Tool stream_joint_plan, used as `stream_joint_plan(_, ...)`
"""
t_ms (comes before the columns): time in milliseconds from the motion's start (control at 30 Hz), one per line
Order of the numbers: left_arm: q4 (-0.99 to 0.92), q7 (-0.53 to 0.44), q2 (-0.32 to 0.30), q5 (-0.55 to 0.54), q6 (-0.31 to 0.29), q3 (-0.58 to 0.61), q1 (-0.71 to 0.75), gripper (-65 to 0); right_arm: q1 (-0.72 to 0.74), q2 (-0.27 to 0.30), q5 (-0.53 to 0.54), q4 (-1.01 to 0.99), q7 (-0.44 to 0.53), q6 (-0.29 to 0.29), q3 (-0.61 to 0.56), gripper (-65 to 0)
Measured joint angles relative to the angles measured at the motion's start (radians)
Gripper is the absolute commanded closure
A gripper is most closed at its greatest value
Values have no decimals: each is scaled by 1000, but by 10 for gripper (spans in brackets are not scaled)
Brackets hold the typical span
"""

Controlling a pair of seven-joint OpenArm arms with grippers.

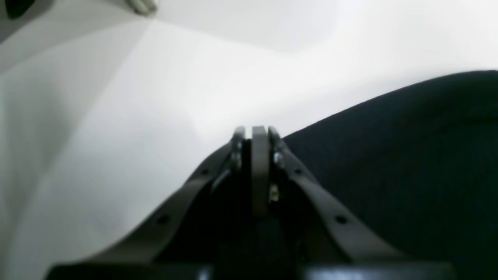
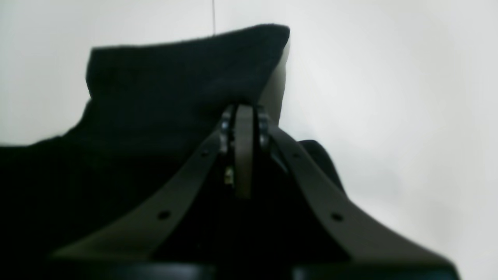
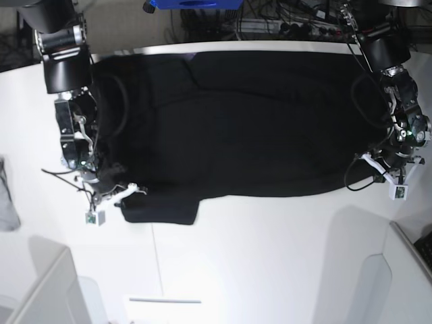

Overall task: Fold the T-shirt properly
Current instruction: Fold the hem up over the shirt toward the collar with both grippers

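Observation:
The black T-shirt (image 3: 250, 128) lies spread plain side up across the white table (image 3: 270, 236), with one sleeve reaching toward the front left. My right gripper (image 3: 127, 192) is at that sleeve. In the right wrist view the right gripper (image 2: 244, 111) is shut, and a flap of the T-shirt (image 2: 175, 77) stands up from its tips. My left gripper (image 3: 368, 162) is at the T-shirt's right edge. In the left wrist view the left gripper (image 1: 255, 132) is shut, and the T-shirt (image 1: 408, 163) runs up to its tips and under it.
A small grey cloth (image 3: 7, 202) lies at the table's far left edge. White bins stand at the front left (image 3: 40, 283) and front right (image 3: 405, 270). Cables and a blue object (image 3: 192, 3) sit behind the table.

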Motion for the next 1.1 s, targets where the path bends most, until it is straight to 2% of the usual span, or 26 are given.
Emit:
stream_joint_plan(200, 49, 58, -14, -186, 3, 1, 54, 0, -87, -2, 1, 132, -57, 0, 66, 0)
stream_joint_plan(533, 160, 56, -27, -197, 6, 1, 159, 0, -189, -1, 1, 287, -120, 0, 166, 0)
stream_joint_plan(800, 273, 55, -28, -200, 3, -2, 224, 0, -249, -1, 0, 384, -153, 0, 180, 0)
stream_joint_plan(900, 310, 56, -20, -200, 0, -53, 255, 0, -272, -1, 1, 416, -149, 0, 180, 0)
stream_joint_plan(1000, 344, 122, -23, -196, 0, -89, 270, 0, -301, 0, 0, 435, -149, 0, 181, 0)
stream_joint_plan(1033, 353, 132, -22, -197, -5, -99, 271, 0, -312, -1, 2, 439, -149, 0, 181, 0)
stream_joint_plan(1100, 384, 138, -20, -201, -69, -126, 285, 0, -330, -1, 1, 452, -154, 0, 180, 0)
